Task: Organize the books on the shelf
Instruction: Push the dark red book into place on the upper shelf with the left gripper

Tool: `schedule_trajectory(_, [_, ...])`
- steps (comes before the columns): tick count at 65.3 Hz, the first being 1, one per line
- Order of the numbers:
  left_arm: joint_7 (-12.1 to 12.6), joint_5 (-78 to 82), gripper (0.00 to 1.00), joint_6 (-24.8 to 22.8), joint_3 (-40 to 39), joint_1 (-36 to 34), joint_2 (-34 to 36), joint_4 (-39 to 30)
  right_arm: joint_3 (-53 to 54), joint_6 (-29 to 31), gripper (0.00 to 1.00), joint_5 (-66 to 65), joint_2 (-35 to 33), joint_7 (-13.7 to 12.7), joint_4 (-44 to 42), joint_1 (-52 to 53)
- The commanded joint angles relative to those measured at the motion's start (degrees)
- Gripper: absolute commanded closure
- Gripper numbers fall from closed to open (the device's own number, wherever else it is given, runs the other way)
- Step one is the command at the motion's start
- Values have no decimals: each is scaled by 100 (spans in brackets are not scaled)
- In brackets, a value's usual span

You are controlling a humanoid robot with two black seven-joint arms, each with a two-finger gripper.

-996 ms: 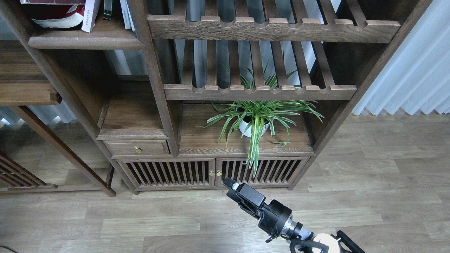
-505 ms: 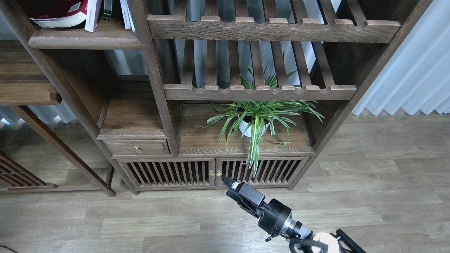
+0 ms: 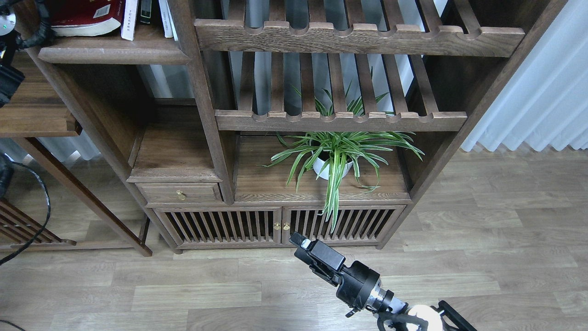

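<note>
Looking up toward the top-left corner, where the books are sitting on the solid dark-brown shelf (image 3: 115, 53) with the rounded front edge. Seeing a red paperback (image 3: 85, 17) lying flat, page edges facing out, long axis running roughly left to right along the board, top cut off by the frame. Noting two or three upright volumes just right of it, a white spine (image 3: 130, 20) touching or nearly touching the red one, then a dark spine (image 3: 146, 11) and another pale spine (image 3: 164, 18) beside the bookcase post (image 3: 202, 101); titles too small and cropped to read.

Hanging low over the floor, well apart from the books: the right gripper (image 3: 301, 243), pointing up and to the left, dark and seen lengthwise from above, so not telling whether the two fingers are apart or together, and nothing visibly held. Lying up and far to the left of it, the books, with the open cubby and the bookcase post in between.

Showing at the far left edge only black arm parts and cable (image 3: 11, 55), just beside the shelf's left end; the left gripper itself not making it into view. Judging the left arm much the nearer to the books, so the coming move likely falling to it, working along the board's length.

Missing: upper halves of all books, and any maroon cover.
</note>
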Motion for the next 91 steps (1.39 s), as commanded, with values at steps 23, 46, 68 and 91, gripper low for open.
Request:
schedule_trajectory(23, [46, 255, 93, -35, 508, 38, -280, 550, 1, 0, 1, 0, 0, 0, 3, 0])
schedule_trajectory(46, [38, 483, 75, 32, 798, 38, -465, 813, 1, 0, 1, 0, 0, 0, 73, 0])
schedule_trajectory(68, [-867, 430, 8, 269, 710, -32, -605, 778, 10, 0, 1, 0, 0, 0, 73, -9])
schedule_trajectory(91, [-1342, 422, 0, -35, 464, 64, -149, 216, 19, 0, 1, 0, 0, 0, 73, -9])
